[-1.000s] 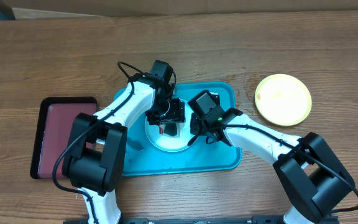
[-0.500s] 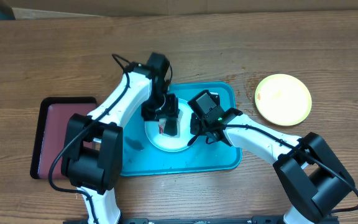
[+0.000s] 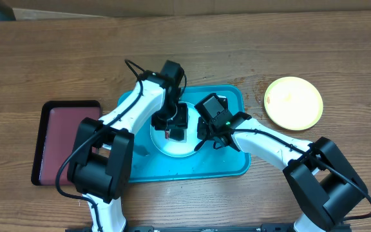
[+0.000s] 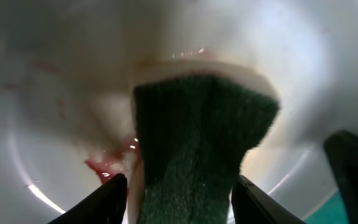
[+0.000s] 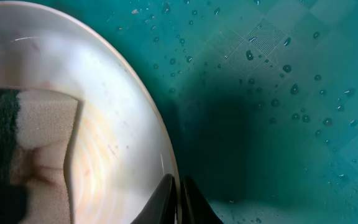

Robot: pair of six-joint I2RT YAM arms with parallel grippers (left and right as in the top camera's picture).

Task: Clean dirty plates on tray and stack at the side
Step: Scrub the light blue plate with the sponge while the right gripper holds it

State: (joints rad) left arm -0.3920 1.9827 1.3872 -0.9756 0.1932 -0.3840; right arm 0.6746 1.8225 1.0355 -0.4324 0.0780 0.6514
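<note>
Left hand [image 4: 182, 199], clamped on sponge [image 4: 197, 118], is near the middle of the white plate [image 5: 104, 124]. Right hand [image 5: 178, 198] pinches the rim. Scrubbing unfinished: red smear [image 4: 107, 165] remains.

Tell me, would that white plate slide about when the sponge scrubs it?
Probably yes if left loose: the white plate looks like light, smooth plastic, and the tray under it is beaded with water. That may be why the right gripper pinches its rim. It seems stiff, showing no bend under the sponge.
</note>
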